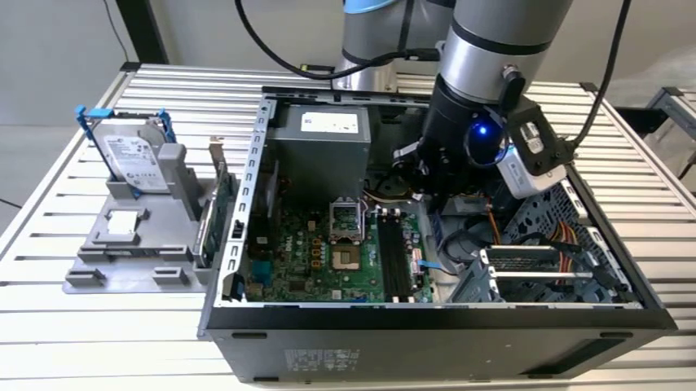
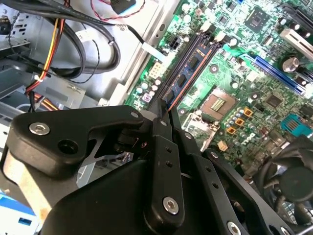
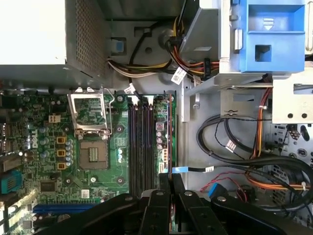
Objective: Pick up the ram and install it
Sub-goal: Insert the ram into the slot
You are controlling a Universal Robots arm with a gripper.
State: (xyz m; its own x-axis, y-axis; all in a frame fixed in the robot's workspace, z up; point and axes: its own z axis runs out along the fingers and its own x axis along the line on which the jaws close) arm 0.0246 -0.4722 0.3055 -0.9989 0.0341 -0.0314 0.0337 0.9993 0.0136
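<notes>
Closed tight, gripper fingers pinching the ram near its middle, thin blue stick standing on edge along the memory slot at the motherboard edge, inside the open computer case.

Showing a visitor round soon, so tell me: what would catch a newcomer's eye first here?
The arm reaching into the open computer case in the exterior view. Its gripper pinches the ram over the motherboard; a hard drive stands on a grey rack at that view's left.
</notes>
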